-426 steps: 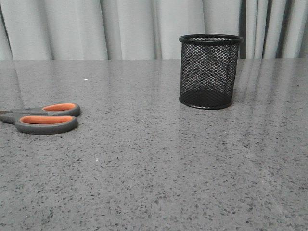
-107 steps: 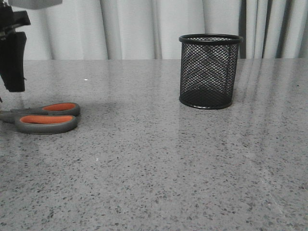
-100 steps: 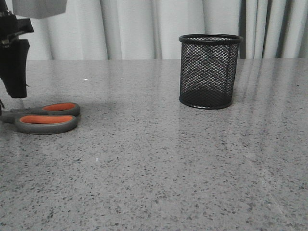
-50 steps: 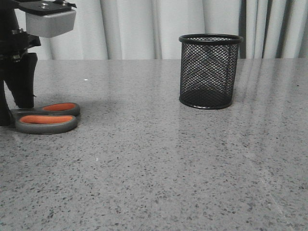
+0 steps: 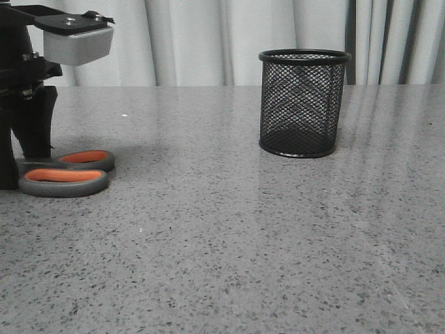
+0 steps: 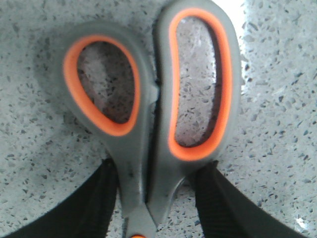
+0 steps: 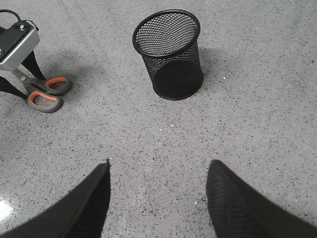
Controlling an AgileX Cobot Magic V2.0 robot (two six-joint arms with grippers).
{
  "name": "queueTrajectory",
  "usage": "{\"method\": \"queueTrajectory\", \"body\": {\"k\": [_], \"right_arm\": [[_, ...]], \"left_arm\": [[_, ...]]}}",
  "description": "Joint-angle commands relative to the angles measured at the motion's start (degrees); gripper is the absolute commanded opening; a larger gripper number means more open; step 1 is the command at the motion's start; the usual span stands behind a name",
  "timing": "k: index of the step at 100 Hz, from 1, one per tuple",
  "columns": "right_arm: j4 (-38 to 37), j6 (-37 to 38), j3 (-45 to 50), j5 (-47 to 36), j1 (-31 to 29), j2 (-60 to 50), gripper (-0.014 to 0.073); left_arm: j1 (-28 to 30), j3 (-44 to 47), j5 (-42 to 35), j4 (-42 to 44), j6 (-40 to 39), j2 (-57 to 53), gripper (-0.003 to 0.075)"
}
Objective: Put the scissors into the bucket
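The scissors (image 5: pixel 66 174), dark grey with orange-lined loop handles, lie flat on the table at the far left. My left gripper (image 5: pixel 21 163) is down over them. In the left wrist view its black fingers (image 6: pixel 99 198) are on both sides of the shank just below the handles (image 6: pixel 148 124), and my left gripper (image 6: pixel 157 171) is closing on the scissors. The blades are hidden. The bucket (image 5: pixel 302 103), a black wire-mesh cup, stands upright and empty at the back right, also in the right wrist view (image 7: pixel 171 54). My right gripper (image 7: pixel 158 166) is open and empty, high above the table.
The grey speckled table (image 5: pixel 229 236) runs to a pale curtain (image 5: pixel 188 42) at the back. The left arm's white camera housing (image 5: pixel 76 43) sits above the scissors. Bare table lies between the scissors and the bucket.
My left arm came in from the upper left and lowered onto the scissors. Its fingers are now closing on the shank, and the handles have shifted slightly toward the front left.
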Motion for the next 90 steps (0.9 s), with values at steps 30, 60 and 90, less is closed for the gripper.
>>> {"method": "queueTrajectory", "body": {"k": [30,60,90], "right_arm": [[0.7,-0.6,-1.8,-3.2,0.3,0.7,0.0385],[0.7,-0.6,-1.8,-3.3,0.3,0.7,0.0385],[11.1,-1.3,-1.8,-9.5,0.3,1.2,0.0385]], "left_arm": [[-0.4,-1.2,1.5,-0.9,-1.5,-2.0,-0.002],[-0.5,-4.7,3.5,-1.0,-5.5,-8.3,-0.0021],[-5.9,-13.2,3.5,-1.7,-10.6,-19.1,-0.0021]]}}
